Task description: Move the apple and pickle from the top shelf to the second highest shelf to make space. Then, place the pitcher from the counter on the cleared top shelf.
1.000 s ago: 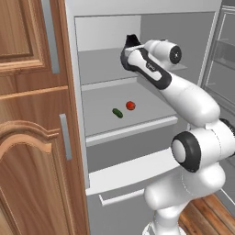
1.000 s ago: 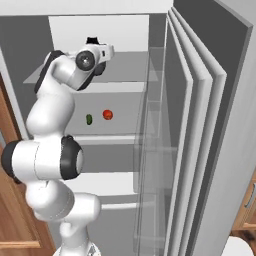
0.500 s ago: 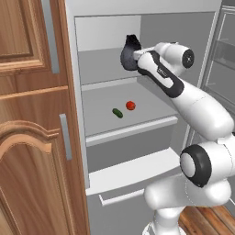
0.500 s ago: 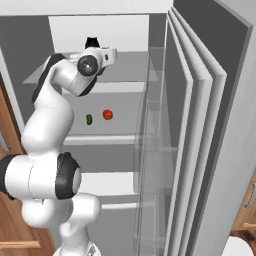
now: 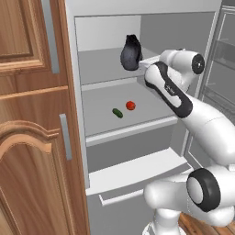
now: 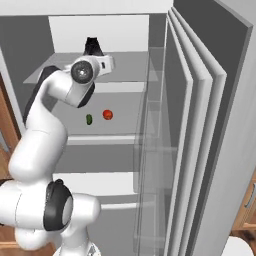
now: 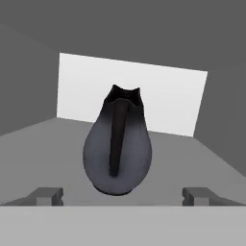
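The dark grey pitcher (image 5: 131, 53) (image 6: 92, 47) stands upright on the top shelf (image 5: 98, 66), handle toward the hand in the hand view (image 7: 117, 153). My gripper (image 7: 124, 196) (image 5: 143, 61) is open just in front of it, a fingertip (image 7: 47, 194) low on each side, not touching. The red apple (image 5: 131, 105) (image 6: 107, 114) and the green pickle (image 5: 118, 113) (image 6: 89, 119) lie side by side on the second highest shelf (image 5: 98, 98), below the arm.
The open fridge door (image 6: 210, 150) with clear bins stands at the right. Brown wood cabinets (image 5: 32, 137) flank the fridge on the left. A white drawer front (image 5: 137, 176) juts out under the lower shelves.
The hand has drawn back from the pitcher toward the fridge opening; the pitcher stays on the top shelf, now free of the fingers. Apple and pickle have not moved.
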Robot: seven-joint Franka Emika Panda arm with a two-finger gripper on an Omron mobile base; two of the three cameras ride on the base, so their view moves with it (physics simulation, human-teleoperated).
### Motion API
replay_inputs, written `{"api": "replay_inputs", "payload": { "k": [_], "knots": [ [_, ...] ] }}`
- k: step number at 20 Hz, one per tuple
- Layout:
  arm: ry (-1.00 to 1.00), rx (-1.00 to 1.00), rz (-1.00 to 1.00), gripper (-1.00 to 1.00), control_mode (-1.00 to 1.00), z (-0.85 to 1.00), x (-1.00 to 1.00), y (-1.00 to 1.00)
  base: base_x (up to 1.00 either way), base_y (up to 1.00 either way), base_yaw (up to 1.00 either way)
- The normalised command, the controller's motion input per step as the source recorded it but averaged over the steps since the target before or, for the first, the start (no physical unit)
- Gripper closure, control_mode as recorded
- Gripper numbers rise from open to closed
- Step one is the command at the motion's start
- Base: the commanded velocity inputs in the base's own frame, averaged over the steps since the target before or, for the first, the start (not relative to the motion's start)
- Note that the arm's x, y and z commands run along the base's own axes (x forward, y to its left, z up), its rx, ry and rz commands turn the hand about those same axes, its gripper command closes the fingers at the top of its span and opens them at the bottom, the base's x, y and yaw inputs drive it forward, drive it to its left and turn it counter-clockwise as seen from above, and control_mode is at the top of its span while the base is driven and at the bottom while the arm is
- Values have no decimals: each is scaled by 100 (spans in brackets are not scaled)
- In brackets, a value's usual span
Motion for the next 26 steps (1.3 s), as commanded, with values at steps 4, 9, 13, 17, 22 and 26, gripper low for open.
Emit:
{"api": "replay_inputs", "payload": {
  "k": [4,9,13,17,22,26],
  "knots": [
    [25,-12,-5,-100,-100,2,-73,2,0,0,0],
    [18,-16,-5,-100,-100,0,-55,22,0,0,0],
    [1,-13,0,-100,-100,0,-66,4,0,0,0],
    [0,-10,0,-100,-100,0,-59,9,0,0,0],
    [0,-9,0,-100,-100,0,-68,1,0,0,0],
    [0,-5,3,-100,-100,0,-47,1,0,0,0]
  ]
}}
